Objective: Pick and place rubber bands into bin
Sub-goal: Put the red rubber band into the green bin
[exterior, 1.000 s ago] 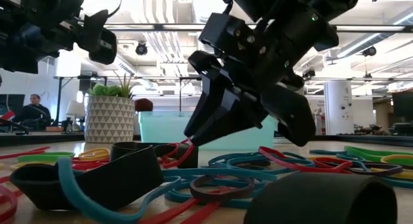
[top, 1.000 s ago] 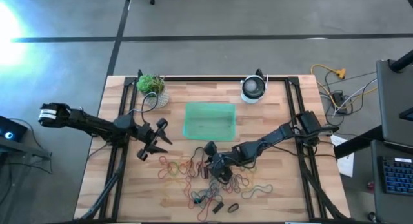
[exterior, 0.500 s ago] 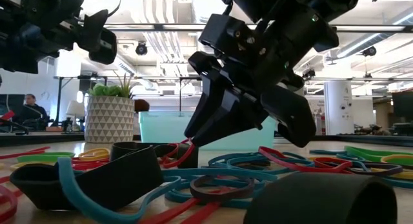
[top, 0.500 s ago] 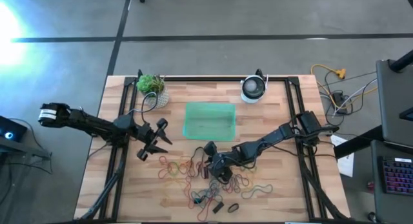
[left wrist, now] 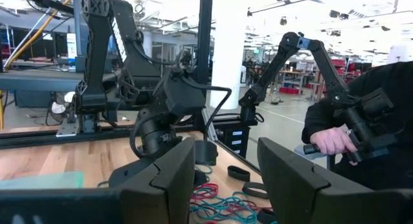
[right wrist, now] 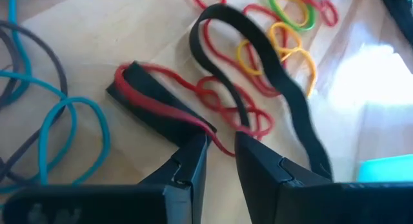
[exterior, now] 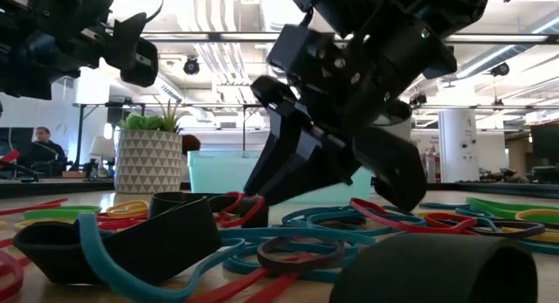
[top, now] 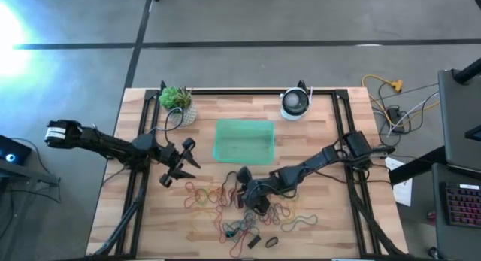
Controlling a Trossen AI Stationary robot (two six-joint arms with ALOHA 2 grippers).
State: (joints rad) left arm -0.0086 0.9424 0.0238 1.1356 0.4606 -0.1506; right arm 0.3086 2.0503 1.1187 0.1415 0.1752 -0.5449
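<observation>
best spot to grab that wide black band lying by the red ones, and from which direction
Take the wide black band on its free curved stretch, clear of the red bands tangled beside it, probably from straight above. It lies flat on the wood as an open loop, so jaws set across the strip, one inside the loop and one outside, could pinch it without snagging the red ones.

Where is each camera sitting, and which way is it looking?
High: above the table, looking straight down; both arms show.
Low: at tabletop height, looking across at the right claw.
Left wrist: behind the open left claw, facing the other arm.
Right wrist: over red rubber bands.
High and low share the bin.
</observation>
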